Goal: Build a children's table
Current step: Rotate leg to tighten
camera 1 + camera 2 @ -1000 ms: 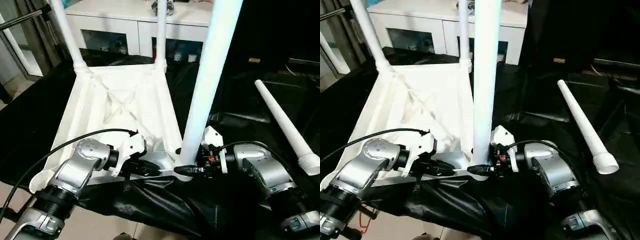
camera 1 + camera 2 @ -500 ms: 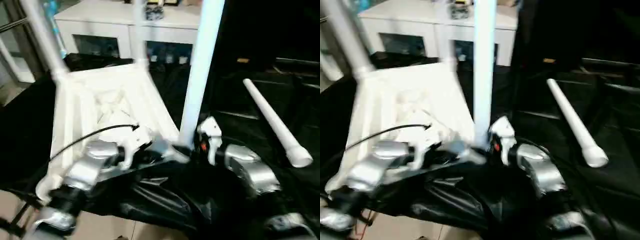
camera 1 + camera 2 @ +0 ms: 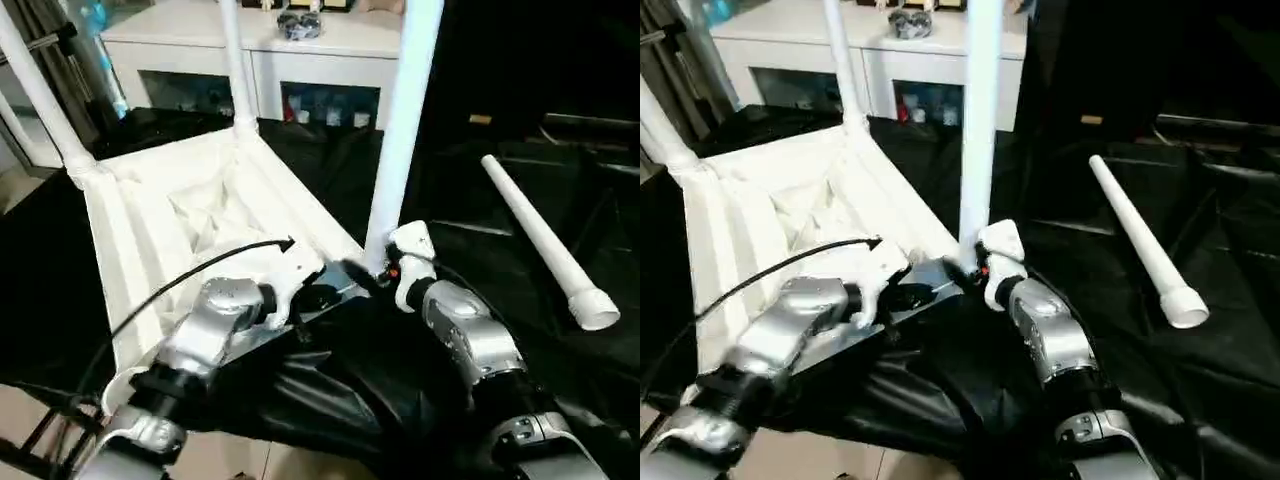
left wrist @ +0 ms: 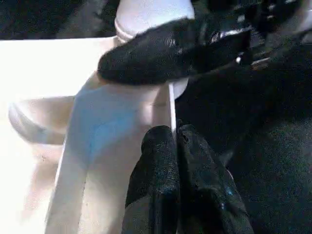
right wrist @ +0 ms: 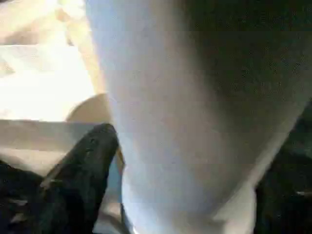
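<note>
Both grippers meet at the near corner of the upturned tabletop (image 3: 190, 215). Left gripper (image 4: 173, 146) has its black fingers pressed together against the thin edge of the tabletop's rim, just beside the round corner socket (image 4: 151, 19). Right gripper (image 3: 372, 272) sits at the foot of the upright leg (image 3: 400, 130) standing in that socket; whether its fingers clasp the leg or stand spread, I cannot tell.

Black sheeting (image 3: 330, 390) covers the work surface, crumpled in front of both silver forearms. A white cabinet with glass doors (image 3: 300, 60) stands behind.

Ribbed underside up, the white tabletop lies on the sheeting with two more legs (image 3: 40, 100) rising from its far corners. A fourth leg (image 3: 540, 240) lies loose on the sheeting, well apart to the right.
</note>
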